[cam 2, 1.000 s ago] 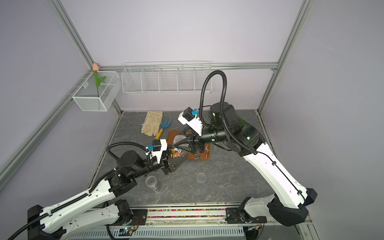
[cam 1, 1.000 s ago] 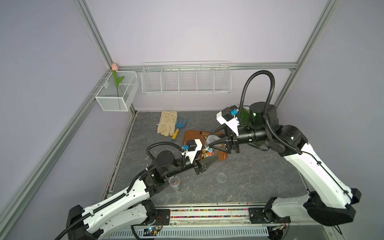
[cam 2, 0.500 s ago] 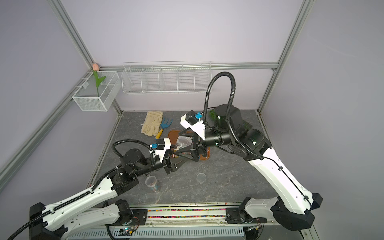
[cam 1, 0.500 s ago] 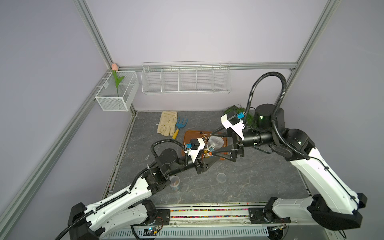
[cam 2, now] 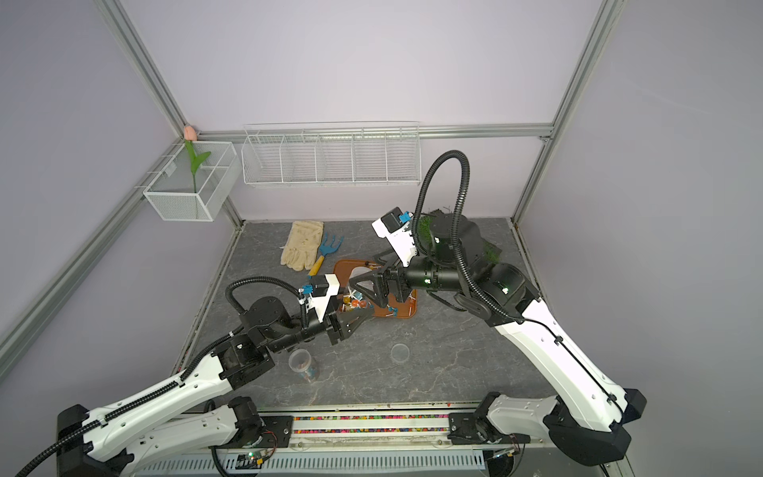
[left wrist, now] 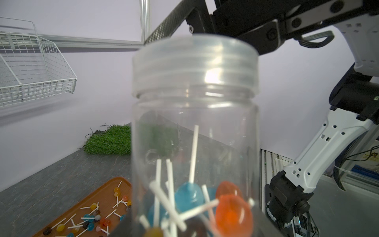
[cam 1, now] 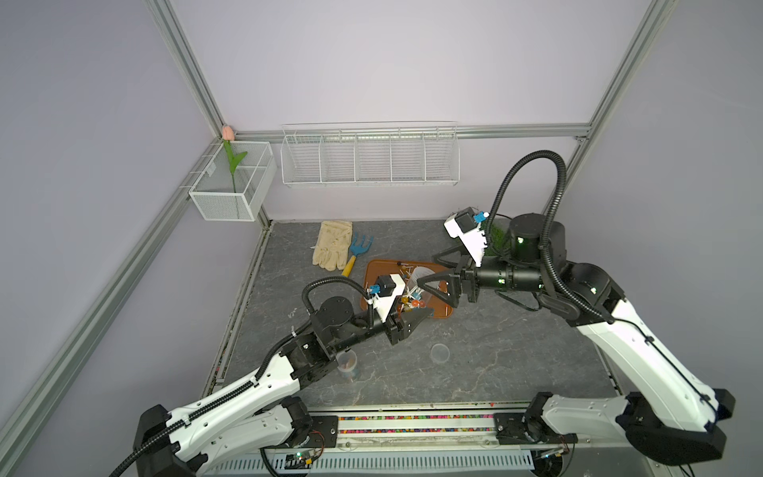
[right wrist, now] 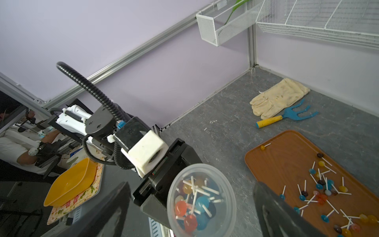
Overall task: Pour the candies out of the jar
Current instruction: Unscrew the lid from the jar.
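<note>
My left gripper [cam 1: 413, 316] [cam 2: 354, 318] [left wrist: 194, 229] is shut on a clear plastic jar [cam 1: 418, 285] [left wrist: 194, 127] [right wrist: 202, 200], held upright over the near end of the brown tray [cam 1: 373, 272] [right wrist: 287, 162]. A translucent lid [left wrist: 194, 65] sits on the jar. Candies [left wrist: 207, 203] [right wrist: 194, 203] with white sticks and blue, orange and dark heads lie in the jar's bottom. More candies [right wrist: 324, 190] [left wrist: 92, 217] are scattered on the tray. My right gripper [cam 1: 429, 270] [cam 2: 365, 276] [right wrist: 190, 184] stands open, a finger [right wrist: 274, 211] at each side of the lid and apart from it.
A cream glove [cam 1: 332, 245] and a blue hand rake [cam 1: 359, 250] lie behind the tray. A grass patch [left wrist: 110, 141] sits at the back right. A small clear cup [cam 1: 347, 363] and a clear round lid [cam 1: 439, 353] rest near the front. Wire baskets [cam 1: 369, 157] hang on the back wall.
The right gripper's jaws have spread wide, away from the jar's lid, and the right gripper has turned a little. The left gripper keeps the jar in place.
</note>
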